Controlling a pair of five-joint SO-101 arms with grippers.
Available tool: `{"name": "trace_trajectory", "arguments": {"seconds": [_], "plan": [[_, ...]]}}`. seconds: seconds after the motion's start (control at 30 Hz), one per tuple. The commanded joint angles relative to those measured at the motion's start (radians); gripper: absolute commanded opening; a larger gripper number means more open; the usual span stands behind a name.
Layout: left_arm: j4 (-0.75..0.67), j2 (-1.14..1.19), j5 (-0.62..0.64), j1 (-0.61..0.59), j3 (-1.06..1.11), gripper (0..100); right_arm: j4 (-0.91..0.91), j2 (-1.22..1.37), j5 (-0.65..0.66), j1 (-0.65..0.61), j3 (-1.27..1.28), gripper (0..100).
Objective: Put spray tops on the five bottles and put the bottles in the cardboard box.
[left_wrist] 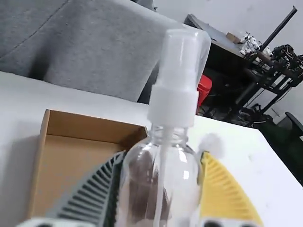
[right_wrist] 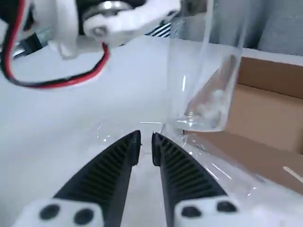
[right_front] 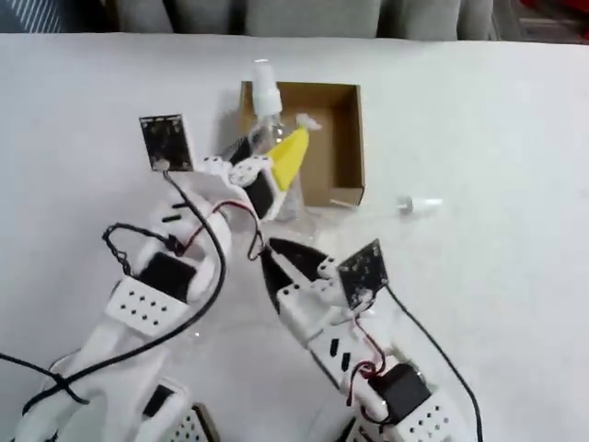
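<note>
My left gripper (left_wrist: 161,170) is shut on a clear bottle (left_wrist: 158,182), grey finger on one side and yellow finger (left_wrist: 225,196) on the other. A white spray top (left_wrist: 177,85) sits on its neck. In the high view the bottle (right_front: 274,133) is held tilted at the near left edge of the cardboard box (right_front: 329,138). From the right wrist, its base (right_wrist: 203,101) hangs just above the table beside the box (right_wrist: 270,111). My right gripper (right_wrist: 146,142) is shut and holds nothing, low over the table just short of that base; its black fingers (right_front: 276,262) show from above.
A loose white spray top (right_front: 419,204) lies on the table right of the box. Something clear and glassy (right_wrist: 227,177) lies against the box's near wall. The left arm's wrist and red wire (right_wrist: 94,28) hang close over the right gripper. Open white tabletop lies far right and left.
</note>
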Motion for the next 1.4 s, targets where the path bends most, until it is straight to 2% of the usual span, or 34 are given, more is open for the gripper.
{"name": "trace_trajectory", "arguments": {"seconds": [0.0, 0.2, 0.37, 0.5, 0.73, 0.83, 0.97, 1.07, 1.23, 1.37], "plan": [[-0.015, -0.008, 0.0, 0.015, -0.002, 2, -0.039, -0.008, -0.006, 0.033, -0.008, 1.5], [0.061, -0.137, 0.0, 0.016, 0.032, 2, -0.039, -0.008, -0.006, 0.051, -0.006, 1.5], [0.068, -0.225, -0.002, 0.016, 0.098, 2, -0.039, -0.01, -0.005, 0.079, -0.006, 1.5], [0.069, -0.245, -0.002, 0.016, 0.121, 2, -0.058, -0.01, -0.006, 0.125, -0.006, 1.5], [0.06, -0.243, -0.005, 0.015, 0.123, 2, -0.044, -0.01, -0.003, 0.117, -0.005, 1.5], [0.058, -0.242, -0.066, 0.013, 0.123, 2, 0.005, -0.013, 0.003, 0.12, -0.006, 1.5], [-0.041, -0.236, -0.143, 0.005, 0.144, 2, 0.042, -0.013, 0.041, 0.147, -0.006, 1.5], [-0.15, -0.174, -0.152, 0.004, 0.143, 2, 0.051, -0.012, 0.051, 0.196, -0.005, 1.5], [-0.249, 0.062, -0.155, -0.071, 0.0, 2, 0.068, -0.012, 0.051, 0.314, 0.023, 1.5], [-0.344, 0.295, -0.215, -0.124, -0.147, 2, 0.068, -0.012, 0.051, 0.414, 0.068, 1.5]]}}
